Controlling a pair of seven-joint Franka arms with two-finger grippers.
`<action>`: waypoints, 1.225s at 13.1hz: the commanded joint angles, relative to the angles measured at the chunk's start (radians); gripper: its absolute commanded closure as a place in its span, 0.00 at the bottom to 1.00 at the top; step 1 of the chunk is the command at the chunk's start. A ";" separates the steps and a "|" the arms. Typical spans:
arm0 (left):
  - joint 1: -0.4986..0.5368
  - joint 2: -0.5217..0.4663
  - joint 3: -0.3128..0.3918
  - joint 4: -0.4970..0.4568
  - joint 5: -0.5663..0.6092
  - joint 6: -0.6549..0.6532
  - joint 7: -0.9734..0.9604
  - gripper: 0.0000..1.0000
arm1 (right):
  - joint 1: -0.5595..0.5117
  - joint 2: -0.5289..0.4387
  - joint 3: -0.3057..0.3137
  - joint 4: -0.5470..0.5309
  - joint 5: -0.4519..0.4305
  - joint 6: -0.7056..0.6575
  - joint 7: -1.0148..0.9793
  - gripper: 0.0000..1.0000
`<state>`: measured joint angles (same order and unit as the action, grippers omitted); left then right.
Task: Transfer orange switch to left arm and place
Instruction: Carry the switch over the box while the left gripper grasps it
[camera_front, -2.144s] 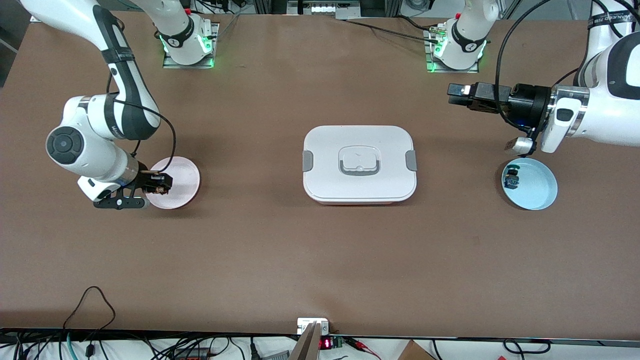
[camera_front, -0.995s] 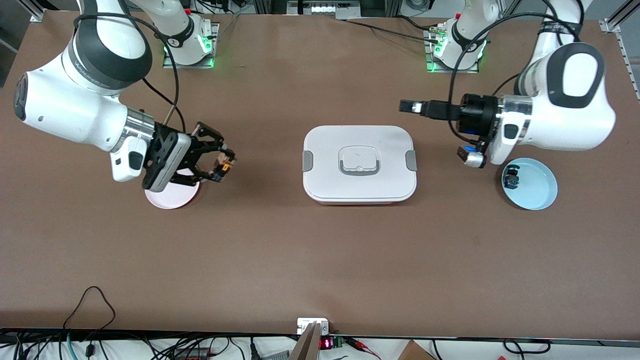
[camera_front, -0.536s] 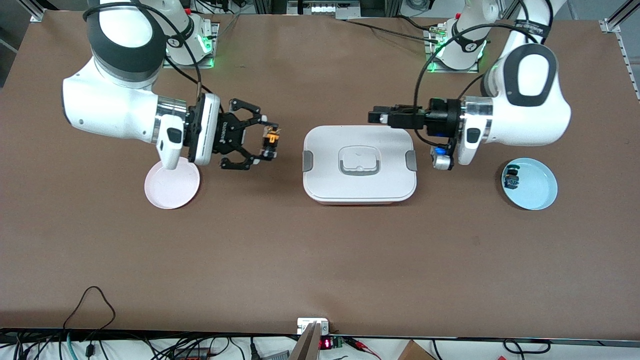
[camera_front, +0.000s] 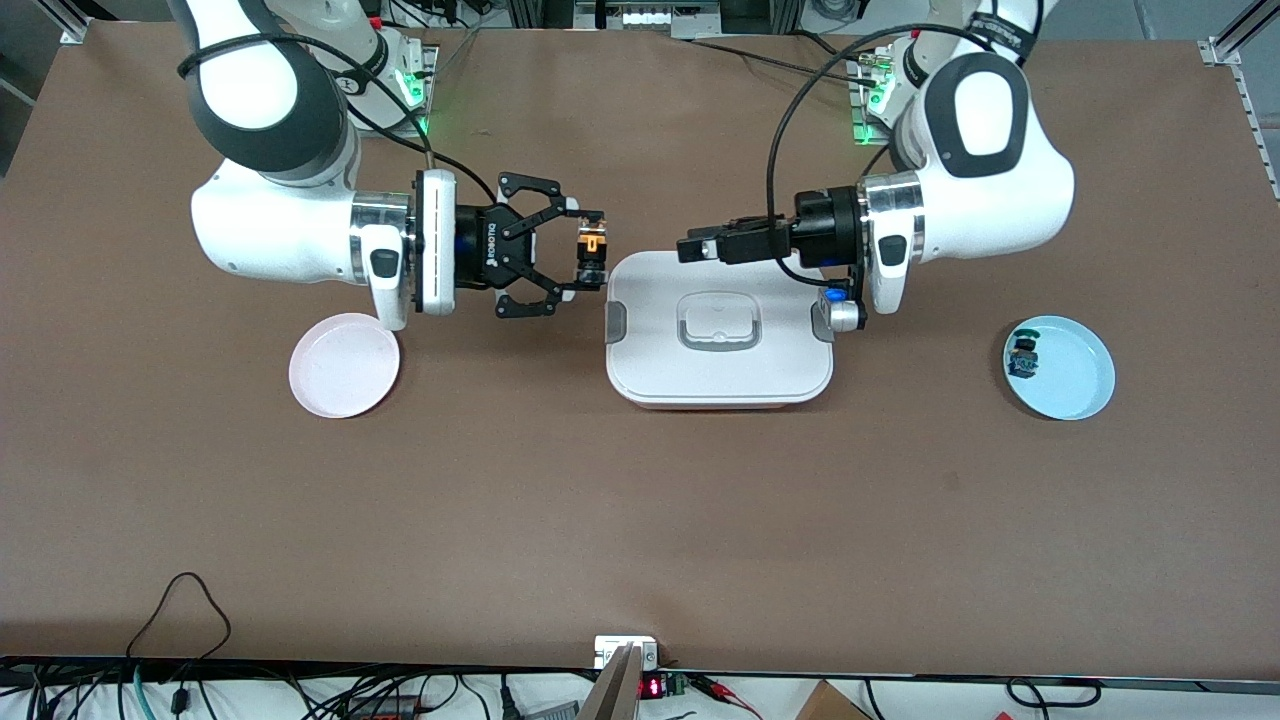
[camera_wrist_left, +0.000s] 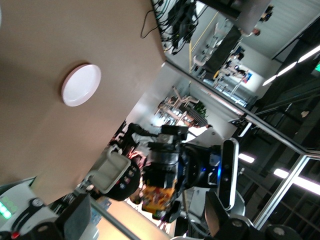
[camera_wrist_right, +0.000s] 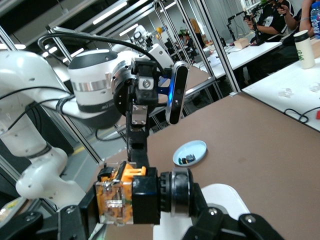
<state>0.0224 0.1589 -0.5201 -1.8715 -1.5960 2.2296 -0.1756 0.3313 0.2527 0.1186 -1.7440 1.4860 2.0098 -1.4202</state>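
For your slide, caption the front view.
Right gripper holds the orange switch beside the box; open left gripper faces it.

1. The right arm reaches level across the table, wrist turned sideways; the right gripper (camera_front: 590, 256) is clamped on the orange switch (camera_front: 594, 243).
2. The left arm reaches level toward it; the left gripper (camera_front: 690, 247) hangs over the box (camera_front: 718, 370) edge, fingers spread.
3. Their tips nearly meet.

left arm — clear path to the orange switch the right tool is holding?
Probably yes. The right tool holds the orange switch up beside the box edge; the open left tool hangs over the box, facing it, with nothing between them.
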 joint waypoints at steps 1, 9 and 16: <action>0.001 -0.005 -0.067 0.000 -0.114 0.107 0.082 0.00 | 0.024 -0.007 -0.002 -0.021 0.098 -0.011 -0.005 1.00; -0.003 0.004 -0.070 -0.001 -0.116 0.102 0.030 0.12 | 0.072 -0.007 -0.004 -0.052 0.197 -0.005 0.049 1.00; -0.015 0.004 -0.070 -0.006 -0.116 0.098 0.033 0.76 | 0.091 -0.007 -0.008 -0.052 0.197 0.007 0.050 1.00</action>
<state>0.0114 0.1654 -0.5895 -1.8893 -1.6802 2.3256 -0.1455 0.4013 0.2521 0.1170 -1.7880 1.6741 2.0131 -1.3801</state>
